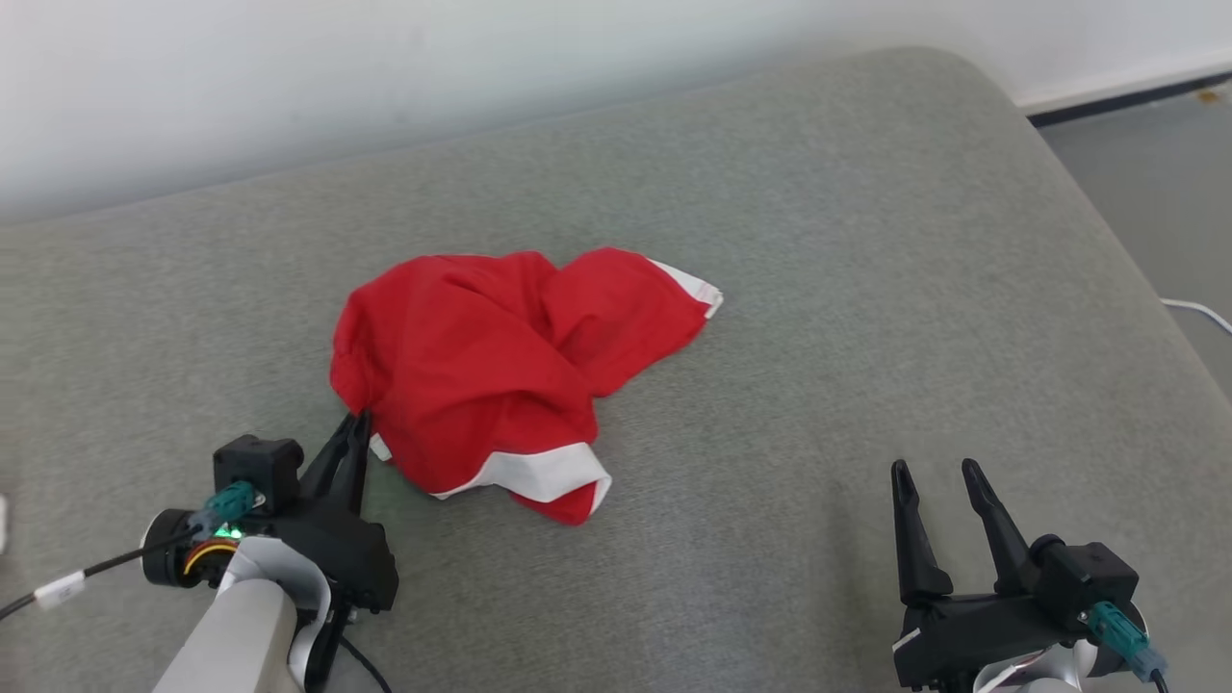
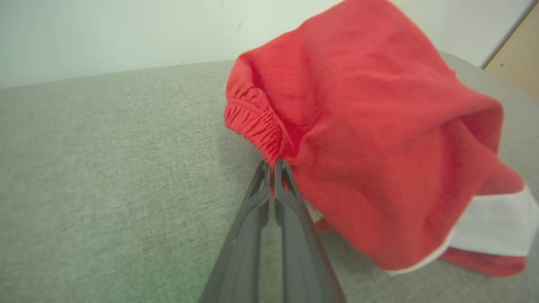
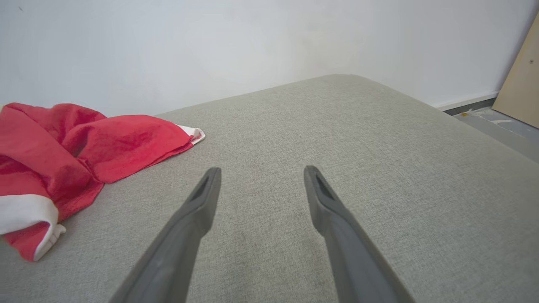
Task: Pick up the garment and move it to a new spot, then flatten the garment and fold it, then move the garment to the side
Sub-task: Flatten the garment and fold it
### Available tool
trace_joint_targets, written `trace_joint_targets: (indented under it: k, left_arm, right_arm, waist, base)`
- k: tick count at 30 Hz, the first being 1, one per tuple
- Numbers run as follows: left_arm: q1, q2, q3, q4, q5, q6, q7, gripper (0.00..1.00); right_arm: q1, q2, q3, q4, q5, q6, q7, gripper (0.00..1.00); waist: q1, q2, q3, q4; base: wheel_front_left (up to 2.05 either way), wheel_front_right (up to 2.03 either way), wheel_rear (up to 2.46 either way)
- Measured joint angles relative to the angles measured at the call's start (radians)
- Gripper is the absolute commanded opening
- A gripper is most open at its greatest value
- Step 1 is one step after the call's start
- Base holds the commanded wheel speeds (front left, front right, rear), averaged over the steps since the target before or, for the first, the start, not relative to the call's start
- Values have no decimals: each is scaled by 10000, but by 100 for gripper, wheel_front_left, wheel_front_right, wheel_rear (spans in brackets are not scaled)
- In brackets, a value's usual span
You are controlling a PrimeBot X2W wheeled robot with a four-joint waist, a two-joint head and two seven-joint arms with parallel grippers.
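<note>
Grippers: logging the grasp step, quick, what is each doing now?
Left gripper: closed on the crumpled red fabric garment with white hems, at its elastic edge.
Right gripper: open, holding nothing.

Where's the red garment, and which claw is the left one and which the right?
garment (image 1: 481,366): head view, crumpled red middle.
left gripper (image 2: 273,164): left wrist view, fingertips shut on garment's elastic edge.
right gripper (image 3: 263,170): right wrist view, midway between open fingertips.
</note>
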Motion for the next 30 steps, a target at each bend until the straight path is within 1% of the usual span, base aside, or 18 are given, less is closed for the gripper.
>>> trace_joint_targets:
  k: [4, 11, 13, 18, 21, 23, 27, 28, 29, 30]
  left_arm:
    - [460, 40, 148, -817, -79, 157, -267, 0]
    - [1883, 203, 240, -3014, -146, 640, -286, 0]
    - [2482, 265, 255, -3824, -155, 928, -134, 0]
    - [4155, 558, 196, -5622, -251, 1494, 658, 0]
    - [5042, 556, 176, -6458, -529, 1659, 1007, 0]
    - [5471, 593, 31, -6621, -485, 1778, 1183, 0]
    - [5656, 529, 31, -6512, -660, 1758, 1070, 0]
    - [5612, 453, 12, -6366, -617, 1779, 817, 38]
    - [5562, 426, 21, -6286, -468, 1810, 619, 85]
    - [5477, 385, 59, -6207, -447, 1833, 420, 100]
  right_arm:
    - [87, 4, -6, -27, -35, 0, 0, 100]
    - [268, 6, -36, -65, -35, 0, 0, 100]
    - [325, 2, -82, -71, -36, 0, 0, 100]
    - [388, 2, -209, -104, -61, 0, 0, 100]
    - [433, 4, -261, -104, -65, 0, 0, 100]
    - [444, 0, -268, -73, -81, 0, 0, 100]
    - [425, 4, -199, -19, -136, 0, 0, 100]
    - [423, 2, -205, -4, -150, 0, 0, 100]
    - [424, 2, -217, -2, -161, 0, 0, 100]
    - [424, 2, -236, 8, -174, 0, 0, 100]
  waist:
    - [0, 0, -180, 409]
    - [-1, 0, -482, 1218]
    - [-1, 0, -560, 1428]
    - [-1, -1, -704, 1828]
    - [-1, -1, -754, 1982]
    - [-1, -1, -776, 2043]
    - [-1, -1, -844, 2067]
    - [-2, -2, -887, 2076]
    - [-2, -1, -906, 2087]
    - [-1, -1, -922, 2105]
  base:
    - [0, 0, 0]
    - [0, 0, 0]
    - [0, 0, 0]
    - [0, 0, 0]
    - [0, 0, 0]
    - [0, 0, 0]
    - [0, 0, 0]
    - [0, 0, 0]
    - [0, 0, 0]
    - [0, 0, 0]
